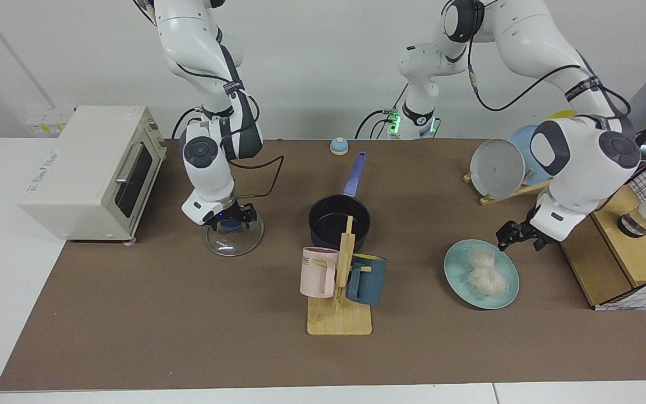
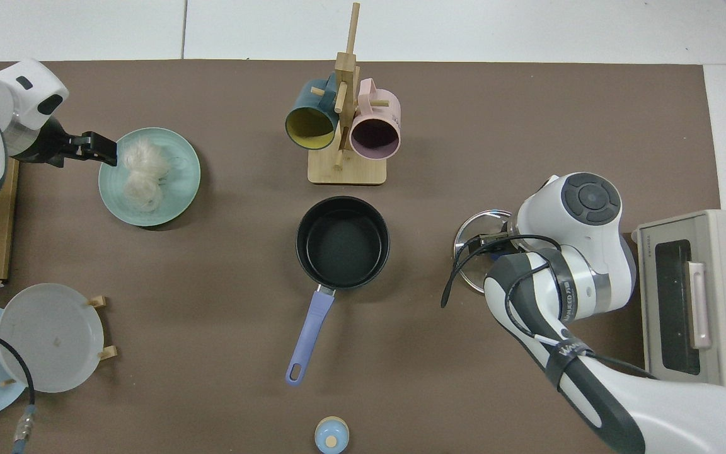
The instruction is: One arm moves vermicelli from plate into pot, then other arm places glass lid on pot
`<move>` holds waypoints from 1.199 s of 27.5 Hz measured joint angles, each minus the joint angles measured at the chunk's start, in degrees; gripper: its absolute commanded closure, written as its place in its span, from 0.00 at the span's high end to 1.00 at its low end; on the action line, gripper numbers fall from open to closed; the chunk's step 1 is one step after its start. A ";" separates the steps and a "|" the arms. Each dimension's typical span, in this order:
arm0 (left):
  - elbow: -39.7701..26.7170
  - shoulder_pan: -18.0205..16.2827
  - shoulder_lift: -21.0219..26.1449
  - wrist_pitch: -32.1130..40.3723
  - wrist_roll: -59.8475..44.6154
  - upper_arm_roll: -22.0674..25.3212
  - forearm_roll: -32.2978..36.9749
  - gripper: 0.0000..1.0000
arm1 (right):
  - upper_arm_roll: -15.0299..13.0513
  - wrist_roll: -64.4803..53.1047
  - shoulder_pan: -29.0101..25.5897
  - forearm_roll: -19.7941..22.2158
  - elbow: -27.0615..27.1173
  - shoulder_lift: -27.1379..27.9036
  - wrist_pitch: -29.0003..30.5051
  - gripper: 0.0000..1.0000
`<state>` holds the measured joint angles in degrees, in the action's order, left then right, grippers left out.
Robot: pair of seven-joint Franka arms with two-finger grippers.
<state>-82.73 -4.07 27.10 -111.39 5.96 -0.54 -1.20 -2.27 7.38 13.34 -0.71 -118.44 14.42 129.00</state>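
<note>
Teal and shallow, the round pale plate [image 1: 457,278] sits at the near side of the brown bench [image 1: 132,314]. It carries the vermicelli [image 1: 485,274], two whitish nests of thin noodles, both on the plate and touching each other. Taking 12 o'clock as the far edge in the facing view, the two nests line up roughly from 11 to 5.

To the side, the left hand [image 1: 518,235] hangs well above the plate's 3 o'clock rim. Its black fingers [image 1: 506,234] appear to stand apart, holding nothing, and they point almost straight down. The farther nest is well below the fingertips and off to the side, but it looks like the natural first pick. The top view shows the same: the hand by the rim, noodles off to the side of it.

From the plate, the small dark saucepan with the blue-purple handle [image 1: 328,221] lies at about 10 o'clock, well apart. It is empty, with its handle running away toward 12. A wooden mug rack with a pink and a blue mug [image 1: 338,292] stands just in front of the pot, so a carry should probably come in from above.

At the pot's 9 o'clock, the clear glass lid with the blue knob [image 1: 233,241] rests flat on the bench. The right hand [image 1: 229,219] is down at the knob, waiting; whether it is clamped on the knob cannot be told.
</note>
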 measured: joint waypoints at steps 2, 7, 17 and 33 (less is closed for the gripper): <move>0.02 -0.03 1.55 -1.87 0.00 0.01 0.00 0.98 | 0.00 -0.16 0.00 0.00 -0.01 0.00 0.00 0.69; -0.27 -0.02 3.62 -6.31 -2.09 -0.19 -0.01 0.98 | 0.00 -1.24 0.01 0.03 -0.02 -0.01 0.00 0.34; -4.54 0.16 4.18 -11.67 -6.40 -1.89 -0.01 0.99 | 0.05 -1.81 0.93 0.16 -0.19 -0.19 0.00 0.03; -11.95 0.91 1.62 -18.42 -9.23 -2.54 -0.01 0.00 | -0.07 -2.00 1.36 2.95 6.44 -0.48 -5.06 0.00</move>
<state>-94.68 -3.16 28.73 -129.80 -3.27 -3.08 -1.21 -2.34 5.39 14.70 2.24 -112.00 13.94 123.94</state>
